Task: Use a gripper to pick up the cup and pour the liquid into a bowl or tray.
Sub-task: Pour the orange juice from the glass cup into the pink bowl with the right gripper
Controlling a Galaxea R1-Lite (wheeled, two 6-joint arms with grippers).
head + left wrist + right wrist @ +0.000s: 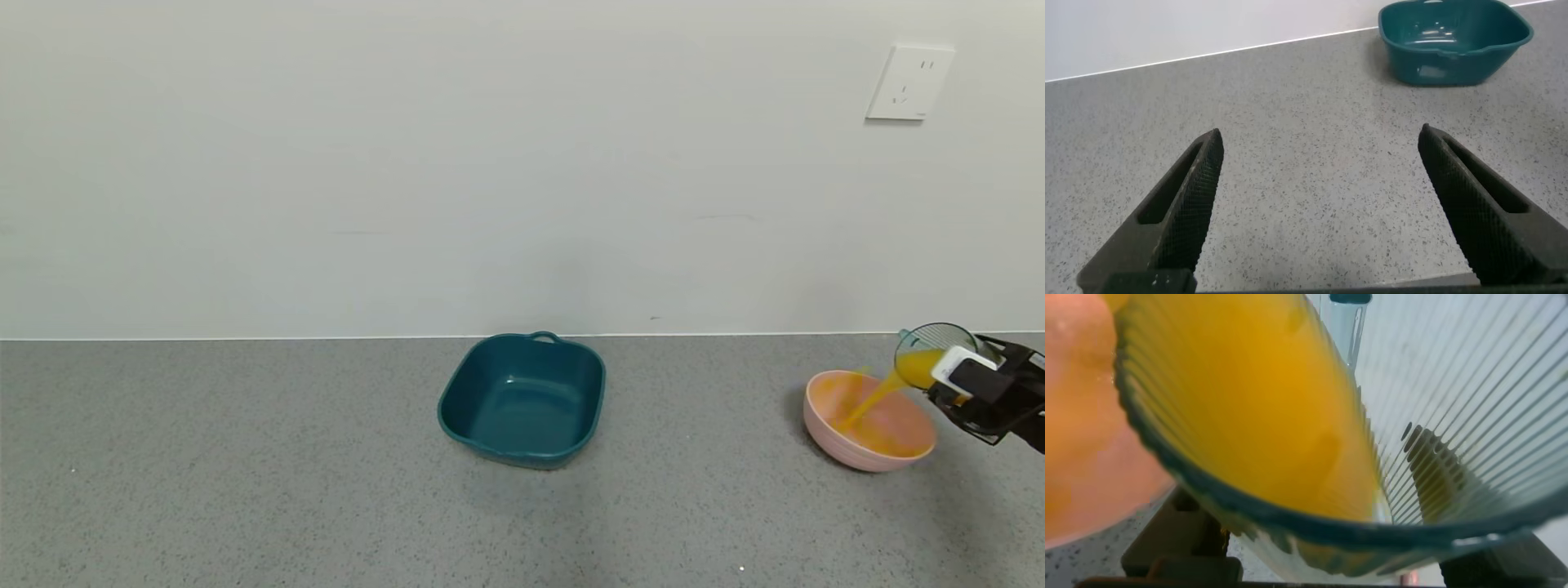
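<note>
The right gripper (951, 377) reached in from the right edge of the head view, low over the counter's far right side, with its black wrist trailing off toward the robot. It was rolled over sideways, its white block facing up and left, and its fingers (1176, 539) were clamped on the tilted cup (931, 351). The left gripper (1319, 204) did not show in the head view; its own wrist camera showed it hanging low over the counter with its two ribbed black fingers (1196, 196) spread wide apart, holding nothing.
</note>
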